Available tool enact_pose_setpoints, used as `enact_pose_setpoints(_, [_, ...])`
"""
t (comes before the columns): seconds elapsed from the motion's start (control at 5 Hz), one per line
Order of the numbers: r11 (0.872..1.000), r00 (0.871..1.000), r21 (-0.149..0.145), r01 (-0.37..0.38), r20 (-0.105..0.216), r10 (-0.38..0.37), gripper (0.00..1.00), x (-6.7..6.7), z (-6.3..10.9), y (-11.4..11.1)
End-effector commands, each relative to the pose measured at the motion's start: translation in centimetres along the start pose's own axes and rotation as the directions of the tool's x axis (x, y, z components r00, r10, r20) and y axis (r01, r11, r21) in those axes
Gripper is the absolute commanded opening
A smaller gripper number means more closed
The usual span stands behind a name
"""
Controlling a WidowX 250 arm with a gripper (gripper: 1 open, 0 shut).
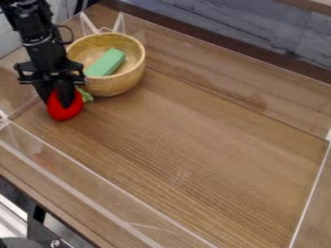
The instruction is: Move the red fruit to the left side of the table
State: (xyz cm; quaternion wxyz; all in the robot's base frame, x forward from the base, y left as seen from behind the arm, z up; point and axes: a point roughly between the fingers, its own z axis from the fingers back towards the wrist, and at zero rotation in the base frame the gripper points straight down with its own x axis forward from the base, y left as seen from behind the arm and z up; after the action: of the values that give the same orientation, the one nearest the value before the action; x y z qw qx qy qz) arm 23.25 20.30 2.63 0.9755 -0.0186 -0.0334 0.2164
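Note:
The red fruit [64,107], a small strawberry-shaped toy, rests low on the brown table [195,136] near its left wall, just in front of the wooden bowl. My black gripper [60,95] points straight down onto it with its fingers shut on the fruit's upper part, the green stem showing beside them. The arm rises from there toward the top left corner of the view.
A wooden bowl [126,77] holding a green block [106,62] stands right behind the gripper. Low clear acrylic walls [39,155] border the table on all sides.

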Motion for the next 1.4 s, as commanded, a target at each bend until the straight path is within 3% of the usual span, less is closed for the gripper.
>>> enact_pose_setpoints(0.0, [1.000,1.000,0.015,0.005,-0.003,-0.005,0.00,-0.2,-0.5,1.6])
enact_pose_setpoints(0.4, [1.000,1.000,0.029,-0.006,-0.031,0.006,0.00,-1.1,-1.3,2.3])
enact_pose_setpoints(0.8, [0.986,0.985,0.052,-0.160,-0.049,0.163,0.00,-1.9,-1.5,2.2])
enact_pose_setpoints(1.0, [0.978,0.978,0.063,-0.198,-0.057,0.202,0.00,-3.0,-1.4,2.5])
enact_pose_setpoints(1.2, [0.980,0.979,0.067,-0.188,-0.063,0.192,1.00,-3.7,-1.3,2.0])
